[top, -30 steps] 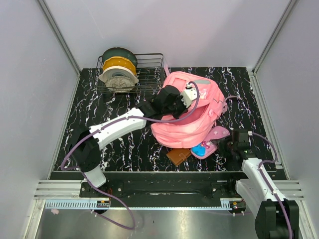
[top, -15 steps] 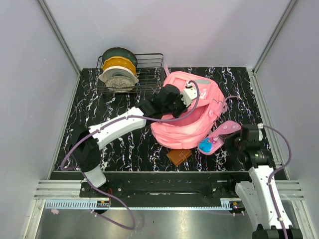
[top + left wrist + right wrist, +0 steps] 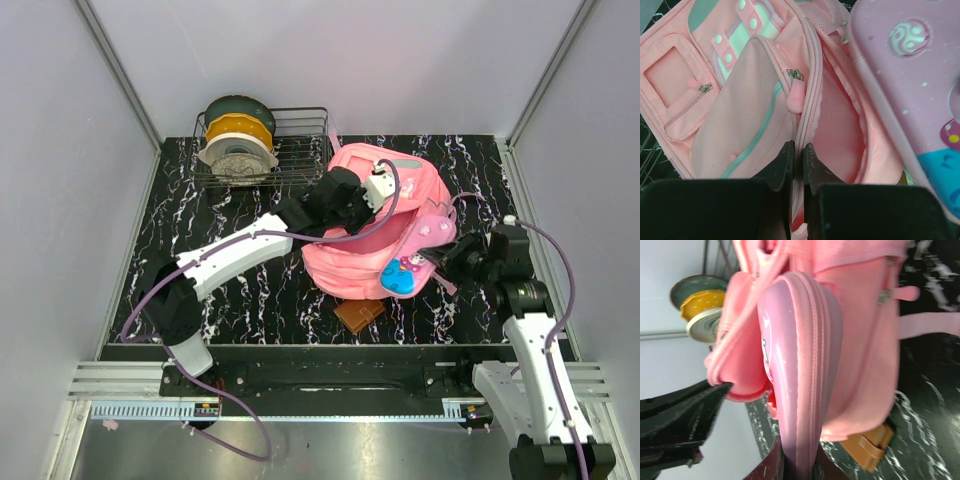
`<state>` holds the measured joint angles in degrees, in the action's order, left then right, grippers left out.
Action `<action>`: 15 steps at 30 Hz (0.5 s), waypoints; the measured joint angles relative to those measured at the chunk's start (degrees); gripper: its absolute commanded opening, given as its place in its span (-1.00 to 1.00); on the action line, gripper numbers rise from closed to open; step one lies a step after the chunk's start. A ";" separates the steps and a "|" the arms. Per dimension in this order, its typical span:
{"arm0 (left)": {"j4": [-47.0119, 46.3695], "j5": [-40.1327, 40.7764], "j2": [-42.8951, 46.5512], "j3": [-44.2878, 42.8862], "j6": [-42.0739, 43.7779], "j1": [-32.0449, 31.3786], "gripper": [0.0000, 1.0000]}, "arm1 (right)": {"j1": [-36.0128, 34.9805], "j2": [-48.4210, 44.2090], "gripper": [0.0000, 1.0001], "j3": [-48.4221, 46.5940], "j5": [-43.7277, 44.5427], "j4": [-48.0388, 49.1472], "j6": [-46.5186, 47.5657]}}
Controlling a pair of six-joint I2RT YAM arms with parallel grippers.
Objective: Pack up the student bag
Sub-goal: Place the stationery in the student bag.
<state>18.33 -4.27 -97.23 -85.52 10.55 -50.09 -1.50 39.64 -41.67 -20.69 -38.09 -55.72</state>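
Marbled tabletop; left fingers pinch student bag rim.

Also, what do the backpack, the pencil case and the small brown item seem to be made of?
The student bag looks like soft matte fabric: creases, stitched seams. The pencil case seems a smooth, slightly glossy moulded shell, maybe coated plastic: it holds its shape. The brown item may be leather or imitation; unclear.
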 measured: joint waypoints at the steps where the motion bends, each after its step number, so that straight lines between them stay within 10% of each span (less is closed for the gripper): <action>1: 0.07 -0.02 0.00 0.00 -0.02 0.00 -1.00 | 0.00 1.36 -1.00 0.00 -2.25 1.62 -0.07; 15: 0.09 0.46 0.52 -0.68 -0.31 0.52 -1.00 | -6.84 18.99 -1.00 2.05 -18.40 22.69 -8.20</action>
<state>18.41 -3.81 -96.71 -86.19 10.24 -49.56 -8.34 58.63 -39.62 -39.09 -15.40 -63.92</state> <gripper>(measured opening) 0.072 0.219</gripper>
